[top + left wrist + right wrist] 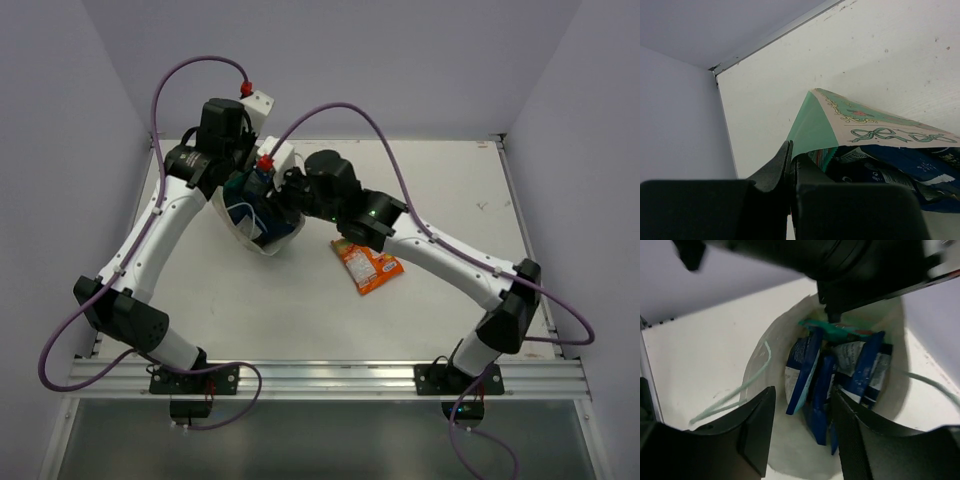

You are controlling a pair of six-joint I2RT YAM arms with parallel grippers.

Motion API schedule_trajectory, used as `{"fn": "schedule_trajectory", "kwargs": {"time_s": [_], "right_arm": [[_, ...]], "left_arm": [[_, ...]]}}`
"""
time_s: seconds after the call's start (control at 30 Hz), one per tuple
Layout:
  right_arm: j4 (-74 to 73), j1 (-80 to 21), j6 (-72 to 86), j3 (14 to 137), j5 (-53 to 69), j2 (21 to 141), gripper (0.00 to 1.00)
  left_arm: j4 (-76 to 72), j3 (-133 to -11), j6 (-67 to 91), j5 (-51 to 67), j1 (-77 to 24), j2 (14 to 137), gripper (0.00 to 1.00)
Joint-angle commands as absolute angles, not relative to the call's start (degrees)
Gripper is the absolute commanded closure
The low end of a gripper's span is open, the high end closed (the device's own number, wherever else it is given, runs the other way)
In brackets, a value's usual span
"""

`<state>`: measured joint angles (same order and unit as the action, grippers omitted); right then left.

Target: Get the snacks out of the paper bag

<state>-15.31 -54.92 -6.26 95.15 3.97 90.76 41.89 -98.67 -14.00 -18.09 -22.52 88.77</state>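
The paper bag (262, 238) hung tilted above the white table (450, 190), its thin rim pinched in the closed left tool (790, 152). The right tool (802, 407) hung partly open and empty just at the bag's rounded mouth. Inside, glossy flat blue packets (865, 365) stood on edge beneath a teal packet (835, 331). A crinkled orange packet (368, 266) lay flat on the table beside the right arm.

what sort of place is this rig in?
Probably a lab test cell: white table boxed in by plain pale walls, left arm and right arm bolted to an aluminium rail, paper bag and orange packet as props.
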Motion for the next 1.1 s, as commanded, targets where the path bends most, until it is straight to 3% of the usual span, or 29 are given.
{"fn": "schedule_trajectory", "kwargs": {"time_s": [0.0,0.43,0.9,0.97,1.07], "right_arm": [[-11.87,-55.46,-8.7,97.29,2.99,95.0,0.49],[-3.17,-54.06,-8.88,94.04,-5.18,106.25,0.5],[-4.57,-51.94,-6.94,88.15,-2.2,108.28,0.53],[-5.18,-51.94,-7.03,88.68,-1.32,108.46,0.68],[-7.29,-51.94,-8.08,92.01,-0.36,107.41,0.98]], "left_arm": [[36.91,-101.25,-12.92,-17.58,-22.85,84.99,1.0],[37.62,-101.69,-11.43,-15.91,-22.85,85.17,1.0],[37.53,-101.6,-11.43,-16.08,-22.85,84.9,1.0],[37.53,-101.6,-11.25,-15.91,-22.85,84.9,1.0],[37.62,-101.16,-11.07,-15.82,-22.85,85.08,1.0]]}}
